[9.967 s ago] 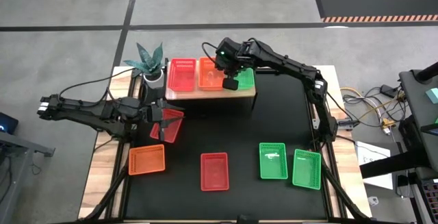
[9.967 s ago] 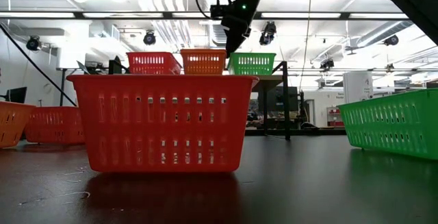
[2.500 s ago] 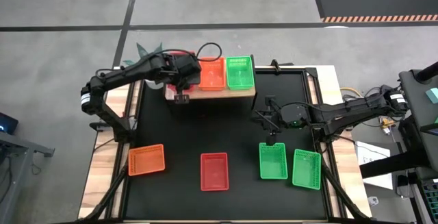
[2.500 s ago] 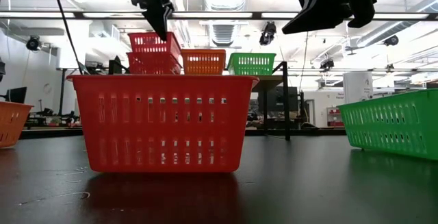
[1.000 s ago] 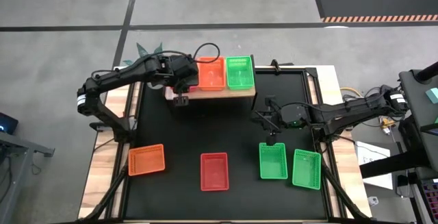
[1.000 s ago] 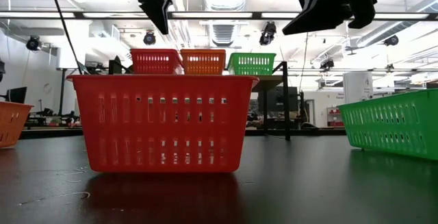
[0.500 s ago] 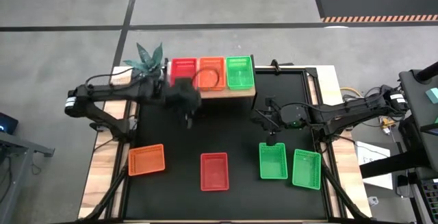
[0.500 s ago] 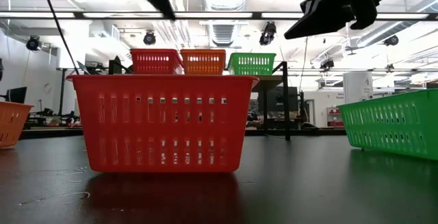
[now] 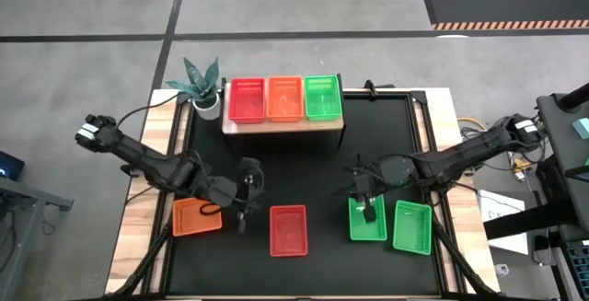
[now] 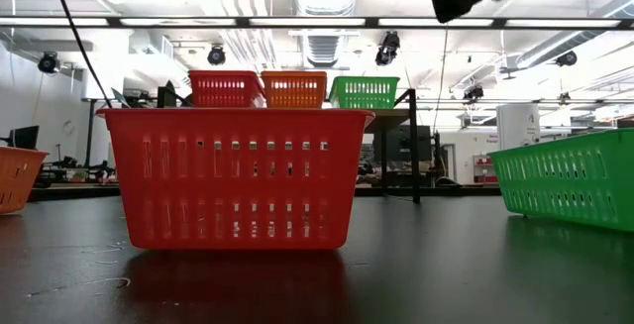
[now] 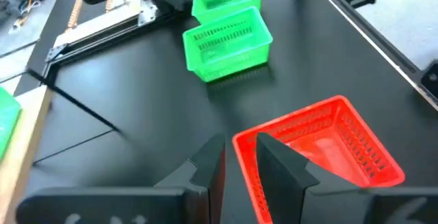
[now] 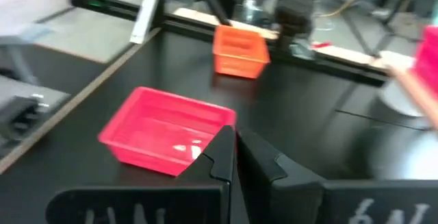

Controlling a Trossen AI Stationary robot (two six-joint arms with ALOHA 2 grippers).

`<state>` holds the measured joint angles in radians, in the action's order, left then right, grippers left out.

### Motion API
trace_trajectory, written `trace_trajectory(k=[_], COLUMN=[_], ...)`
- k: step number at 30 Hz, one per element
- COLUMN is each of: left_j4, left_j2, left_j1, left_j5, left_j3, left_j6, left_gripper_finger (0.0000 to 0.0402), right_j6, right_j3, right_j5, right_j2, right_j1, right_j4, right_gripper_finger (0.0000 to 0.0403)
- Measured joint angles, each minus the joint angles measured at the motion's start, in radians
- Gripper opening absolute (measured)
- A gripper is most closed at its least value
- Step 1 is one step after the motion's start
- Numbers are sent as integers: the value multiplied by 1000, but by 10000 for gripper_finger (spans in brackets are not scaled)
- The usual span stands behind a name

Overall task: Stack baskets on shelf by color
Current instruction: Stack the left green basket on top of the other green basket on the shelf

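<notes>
On the wooden shelf (image 9: 283, 126) at the table's far side rest red (image 9: 247, 99), orange (image 9: 283, 98) and green (image 9: 322, 98) baskets. Down on the black table lie an orange basket (image 9: 197, 215), a red basket (image 9: 287, 230) and two green baskets (image 9: 366, 218) (image 9: 412, 225). My left gripper (image 9: 243, 218) hangs open in the air between the orange and the red basket; the red basket's near corner (image 11: 250, 148) shows past its fingers. My right gripper (image 9: 367, 209) is shut above the left green basket, holding nothing.
A potted plant (image 9: 199, 85) stands at the shelf's left end. Bare black tabletop (image 9: 294, 167) lies between the shelf and the row of baskets near the front edge. Cables and equipment stand beyond the table's right edge.
My left gripper has swung from the shelf's left end toward the table's near edge and down, tipping as it went, and now hangs between the orange and red baskets. My right gripper has shifted a little toward the near edge, over the green basket, and has turned.
</notes>
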<state>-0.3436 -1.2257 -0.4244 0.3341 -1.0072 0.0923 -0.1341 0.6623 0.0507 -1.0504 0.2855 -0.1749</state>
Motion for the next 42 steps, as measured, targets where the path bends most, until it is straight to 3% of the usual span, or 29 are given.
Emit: trace_trajectory(k=[6, 11, 22, 27, 33, 42], left_j4=[26, 24, 34, 38, 40, 41], left_j2=[24, 35, 36, 36, 36, 36], left_j1=[-2, 0, 0, 1, 1, 1], left_j5=[10, 43, 67, 67, 68, 68], left_j3=[52, 75, 75, 75, 75, 75], left_j6=[1, 48, 79, 95, 98, 98], left_gripper_finger=[68, 68, 68, 68, 68, 68], right_j6=[149, 342, 515, 579, 817, 1028], right_j3=[104, 236, 526, 567, 578, 583], right_j5=[0, 3, 43, 47, -24, -26], right_j2=[-77, -142, -380, -463, -502, -505], right_j1=[96, 127, 233, 288, 332, 421], right_j4=[164, 451, 1093, 1135, 1135, 1127], right_gripper_finger=[9, 9, 9, 9, 16, 89])
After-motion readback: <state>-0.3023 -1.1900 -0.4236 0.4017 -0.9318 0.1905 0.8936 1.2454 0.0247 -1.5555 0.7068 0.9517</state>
